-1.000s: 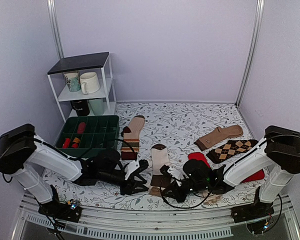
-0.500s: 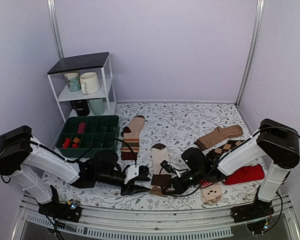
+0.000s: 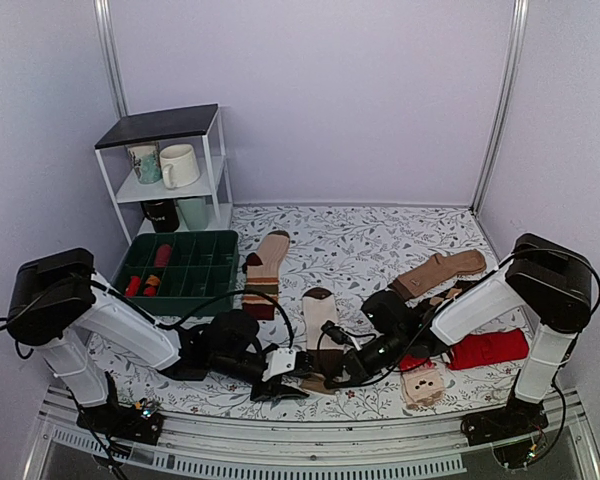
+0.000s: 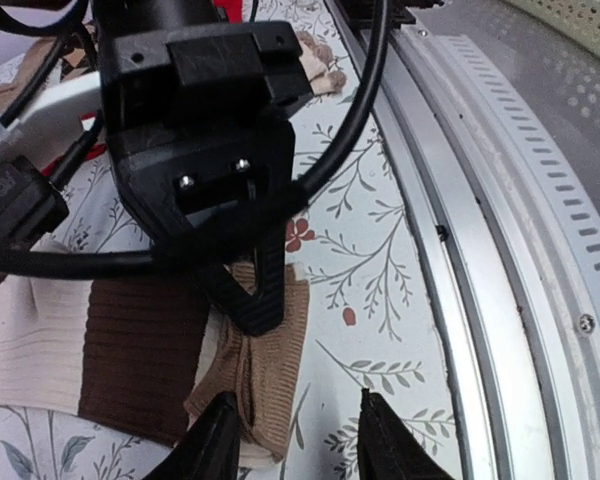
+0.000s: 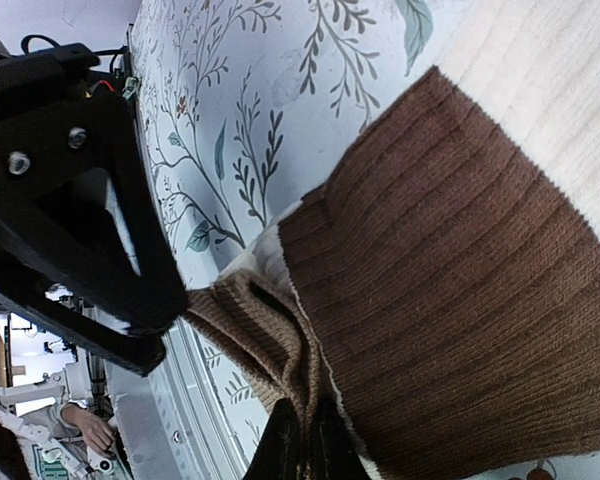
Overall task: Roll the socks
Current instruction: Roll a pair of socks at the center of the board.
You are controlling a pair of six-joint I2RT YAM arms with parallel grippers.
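The socks lie flat near the table's front edge: cream leg, dark cuff at the far end, wide brown band, tan toe nearest me. My right gripper is shut on a bunched fold of the tan toe, beside the brown band. The left wrist view shows its black fingers pressing down on the toe. My left gripper stands open just in front of the toe, its left finger at the toe's edge, holding nothing. In the top view the left gripper and right gripper meet at the toe.
A green compartment tray and a white shelf with mugs stand at the back left. A striped tan sock, a tan sock, an argyle sock, red socks and a pale bundle lie around. The metal rail runs close by.
My left gripper has slid right along the front edge up to the tan toe. The right arm has pulled in leftward, uncovering the red socks, its gripper still at the toe.
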